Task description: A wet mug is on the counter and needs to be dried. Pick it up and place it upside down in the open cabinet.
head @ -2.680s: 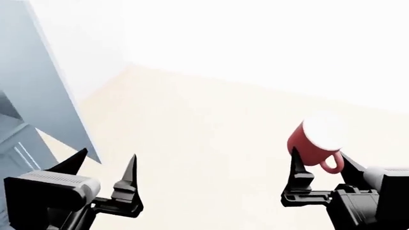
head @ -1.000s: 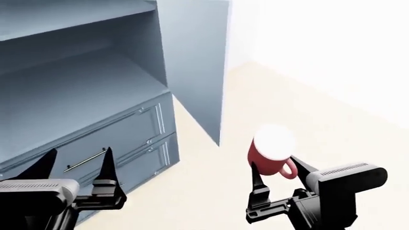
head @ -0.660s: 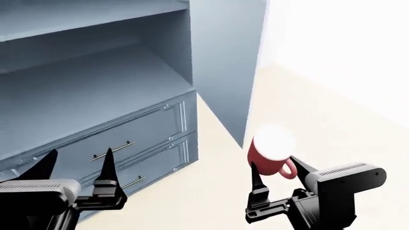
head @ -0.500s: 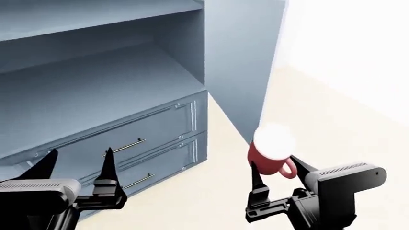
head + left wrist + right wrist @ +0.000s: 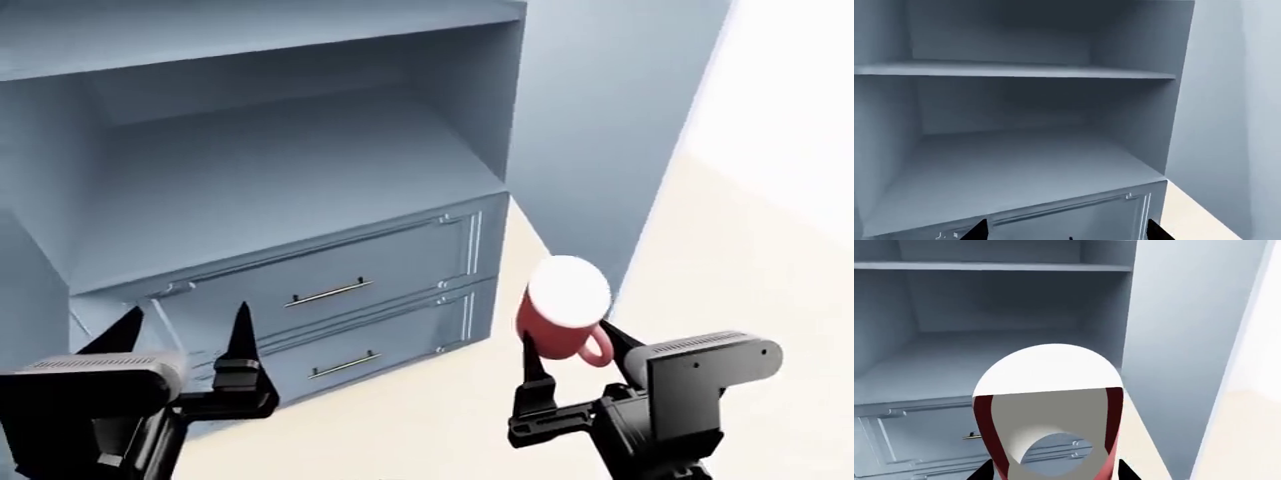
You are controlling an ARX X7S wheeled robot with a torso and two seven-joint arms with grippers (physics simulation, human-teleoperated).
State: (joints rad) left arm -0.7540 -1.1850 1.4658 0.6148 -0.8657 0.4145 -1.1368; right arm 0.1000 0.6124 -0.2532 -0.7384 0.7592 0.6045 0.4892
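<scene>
The mug [image 5: 563, 318] is being carried in the air, clamped between the fingers of the right gripper [image 5: 565, 352], with its white base turned upward and its loop handle sticking out toward the robot's right. In the right wrist view the mug [image 5: 1051, 412] is filling the middle of the picture, red walls at either side and a pale face toward the camera; how much of that face is base and how much is rim I cannot tell. Holding it base-up looks deliberate, since the task wants it set down inverted so that water can drain.

The mug is hanging off the shelves, in front of the right front corner of the cabinet [image 5: 280, 170] and about level with its open compartment, above the drawer fronts [image 5: 327, 285]. It is not yet inside, so the placing is not done; my reading is that the next move calls for a reach forward and to the left, keeping clear of the cabinet's right side wall.

The left gripper [image 5: 184, 335] is standing open with nothing between its fingers, in front of the lower drawers.

Both shelves that the left wrist view shows of the cabinet [image 5: 1021, 165] are holding nothing.
</scene>
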